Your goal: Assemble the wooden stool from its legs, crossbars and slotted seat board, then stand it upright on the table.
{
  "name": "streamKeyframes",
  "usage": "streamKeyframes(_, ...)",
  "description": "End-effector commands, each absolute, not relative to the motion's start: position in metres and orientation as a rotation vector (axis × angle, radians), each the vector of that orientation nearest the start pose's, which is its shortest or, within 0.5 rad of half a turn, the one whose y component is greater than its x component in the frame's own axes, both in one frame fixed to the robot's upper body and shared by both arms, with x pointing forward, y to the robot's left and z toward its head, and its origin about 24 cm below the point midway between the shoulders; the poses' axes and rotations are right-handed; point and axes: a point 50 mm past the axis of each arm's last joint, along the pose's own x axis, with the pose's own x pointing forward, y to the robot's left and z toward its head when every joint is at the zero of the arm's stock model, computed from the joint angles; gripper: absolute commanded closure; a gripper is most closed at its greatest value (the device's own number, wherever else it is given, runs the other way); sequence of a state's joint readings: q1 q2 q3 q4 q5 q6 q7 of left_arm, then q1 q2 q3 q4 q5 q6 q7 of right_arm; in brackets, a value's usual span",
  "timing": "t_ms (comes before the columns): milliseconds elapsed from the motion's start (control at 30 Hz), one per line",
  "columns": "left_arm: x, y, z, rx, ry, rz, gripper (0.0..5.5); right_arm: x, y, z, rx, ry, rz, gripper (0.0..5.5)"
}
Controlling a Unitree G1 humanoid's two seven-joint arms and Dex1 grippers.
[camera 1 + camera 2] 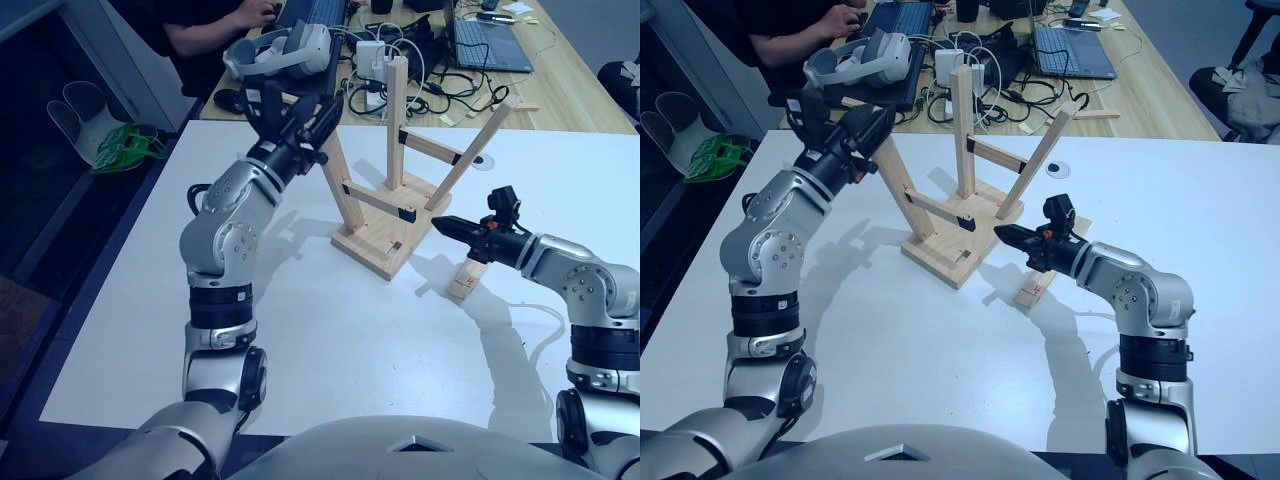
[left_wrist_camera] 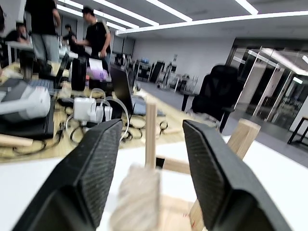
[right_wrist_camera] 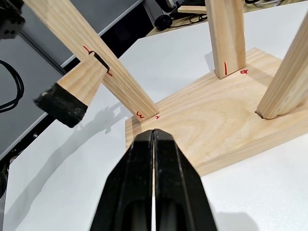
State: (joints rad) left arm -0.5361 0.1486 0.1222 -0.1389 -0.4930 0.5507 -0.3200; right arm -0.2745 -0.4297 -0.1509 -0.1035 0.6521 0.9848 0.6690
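**Wood stool inverted, one piece loose**

Loose piece (image 1: 463,281) lies on table (image 1: 300,340), long axis near-to-far, just below R gripper (image 1: 443,223), so R arm is nearer. R fingers are together and empty, tip aimed at seat (image 1: 385,250), just short of it. Seat lies flat w/ 3 legs up. Farther off, L gripper (image 1: 300,118) has fingers apart, straddling the left leg (image 1: 340,185) top.

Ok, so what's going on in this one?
The half-built stool sits upside down on the white table. Its seat board lies flat, and three legs stick up, with one crossbar joining two of them and another free at one end. The left gripper is open around the top of the leg nearest it. The right gripper is shut and empty, its tip pointing at the side of the seat board. A loose wooden piece lies on the table beside it.
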Motion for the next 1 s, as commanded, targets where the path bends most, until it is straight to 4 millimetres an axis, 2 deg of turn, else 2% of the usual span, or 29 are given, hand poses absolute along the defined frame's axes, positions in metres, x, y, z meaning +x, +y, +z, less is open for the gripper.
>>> streamKeyframes(33,0.308,0.123,0.208,-0.277,-0.301,-0.597,2.9,0.273,-0.2,0.096,0.165,0.517,0.674,5.5)
streamKeyframes(200,0.306,0.135,0.224,-0.26,-0.443,-0.464,2.9,0.276,-0.217,0.091,-0.073,0.684,0.531,5.5)
streamKeyframes(367,0.311,0.145,0.217,-0.282,-0.433,-0.364,2.9,0.279,-0.244,0.077,-0.097,0.812,0.411,5.5)
streamKeyframes(500,0.315,0.148,0.213,-0.285,-0.425,-0.318,2.9,0.27,-0.266,0.063,-0.133,0.917,0.384,5.5)
streamKeyframes(667,0.317,0.15,0.207,-0.282,-0.42,-0.29,2.9,0.264,-0.293,0.06,-0.287,0.968,0.341,5.5)
streamKeyframes(733,0.317,0.15,0.205,-0.284,-0.415,-0.283,2.9,0.264,-0.301,0.064,-0.339,0.965,0.345,5.5)
streamKeyframes(833,0.316,0.149,0.198,-0.28,-0.393,-0.278,2.9,0.271,-0.31,0.081,-0.385,0.887,0.361,5.5)
streamKeyframes(900,0.315,0.148,0.193,-0.279,-0.38,-0.277,2.9,0.28,-0.314,0.094,-0.334,0.823,0.305,5.5)
streamKeyframes(1000,0.314,0.15,0.189,-0.279,-0.369,-0.266,2.86,0.29,-0.318,0.106,-0.216,0.756,0.154,4.96)
